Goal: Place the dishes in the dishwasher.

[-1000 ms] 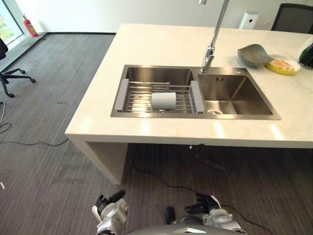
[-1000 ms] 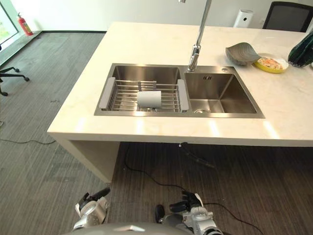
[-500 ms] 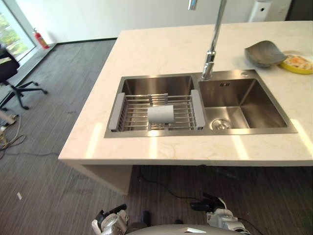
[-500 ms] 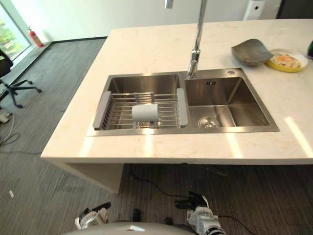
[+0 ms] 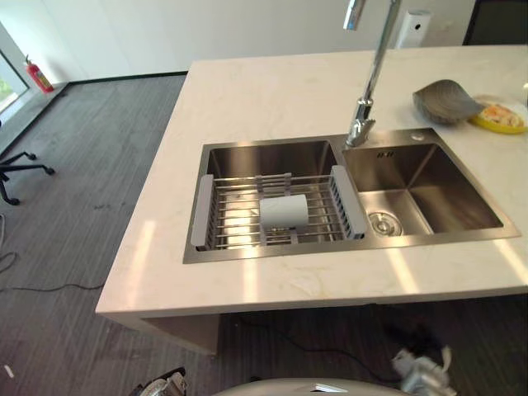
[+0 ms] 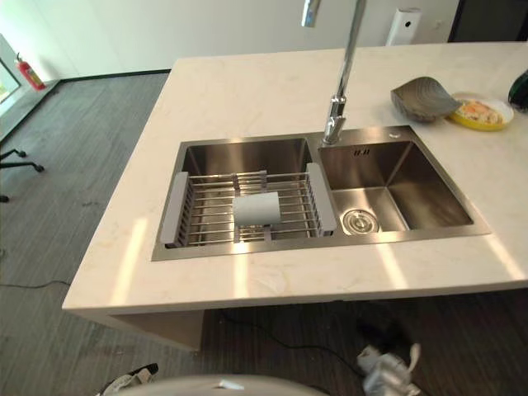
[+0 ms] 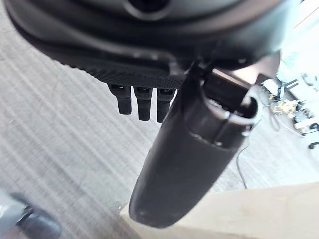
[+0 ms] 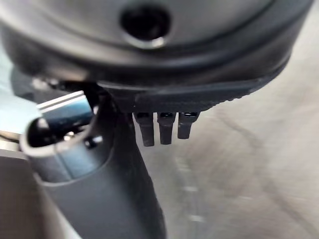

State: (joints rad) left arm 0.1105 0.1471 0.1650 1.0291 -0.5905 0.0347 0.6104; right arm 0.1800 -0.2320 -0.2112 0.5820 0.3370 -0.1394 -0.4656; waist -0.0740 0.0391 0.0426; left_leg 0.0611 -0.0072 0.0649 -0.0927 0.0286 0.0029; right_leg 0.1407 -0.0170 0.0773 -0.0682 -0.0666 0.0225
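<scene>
Cup [image 5: 284, 210] on its side in rack [image 5: 221, 216] — left sink basin [image 5: 272, 157], right basin [image 5: 429, 202] bare

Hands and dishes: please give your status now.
Left hand and right hand open, holding nothing. Grey cup lies on its side on the rack in the left sink basin. Nothing blocking it.

Lighting: bright, even daylight; a window [image 5: 7, 82] at the far left showed overexposed. Glare: pale streaks of reflected light lay along the near edge of the countertop [image 5: 247, 289], with bright patches on the steel sink [image 5: 429, 206] walls and the rack [image 5: 276, 214]. Shadows: dark under the counter overhang. Blur: the right hand [image 6: 388, 367] was smeared by motion low in the head views. Wrist views: left hand [image 7: 189, 149] and right hand [image 8: 99, 189] were close, dark and soft; floor behind was out of focus.
</scene>
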